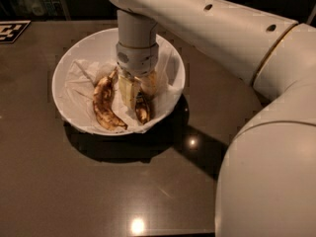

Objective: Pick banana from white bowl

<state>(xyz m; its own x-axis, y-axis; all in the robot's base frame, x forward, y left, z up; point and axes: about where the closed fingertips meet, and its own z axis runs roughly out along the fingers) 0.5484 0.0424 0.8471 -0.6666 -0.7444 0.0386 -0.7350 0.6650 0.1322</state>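
The white bowl (66, 68), lined with crumpled white paper, sits on the dark table. Two bananas lie in it. The banana (142, 110), slimmer and with a dark tip, lies right of centre, its upper part hidden under my gripper. A curved, heavily brown-blotched banana (105, 106) lies to its left. My gripper (139, 89) is lowered into the bowl from above, directly on the upper part of the slimmer banana.
The dark brown table (98, 191) spreads around the bowl. A black-and-white marker tag (11, 30) lies at the far left edge. My large white arm (247, 48) crosses the right side and hides the table there.
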